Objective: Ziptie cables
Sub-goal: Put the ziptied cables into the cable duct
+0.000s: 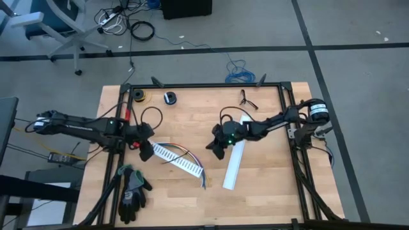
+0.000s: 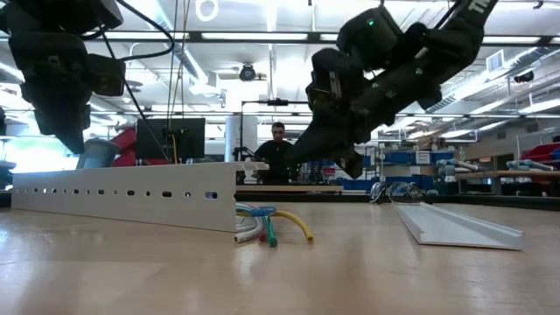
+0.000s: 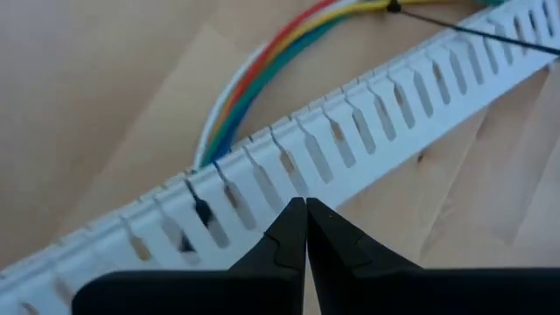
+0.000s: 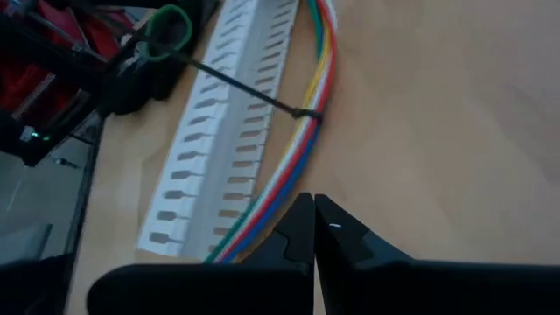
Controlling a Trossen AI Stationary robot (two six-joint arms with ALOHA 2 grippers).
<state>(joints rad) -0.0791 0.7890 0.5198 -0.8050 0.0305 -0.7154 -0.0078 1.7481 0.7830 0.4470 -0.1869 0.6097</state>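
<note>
The cables (image 4: 308,96), a bundle of green, yellow, red, blue and white wires, lie on the table along the far side of a white slotted duct (image 1: 180,161). A thin black ziptie (image 4: 302,114) is looped around them, and its tail crosses the duct. The cable ends (image 2: 271,227) stick out past the duct's end. My left gripper (image 3: 306,206) is shut and points down just over the duct's left end. My right gripper (image 4: 313,203) is shut and slants down toward the cables from the table's right side (image 1: 217,150), with nothing between its fingers.
A flat white cover strip (image 1: 233,163) lies right of the duct. Black gloves (image 1: 131,191) sit at the near left. A tape roll (image 1: 138,96), a small round part (image 1: 169,98) and a black tool (image 1: 247,99) lie along the far edge. A person (image 2: 278,149) stands beyond the table.
</note>
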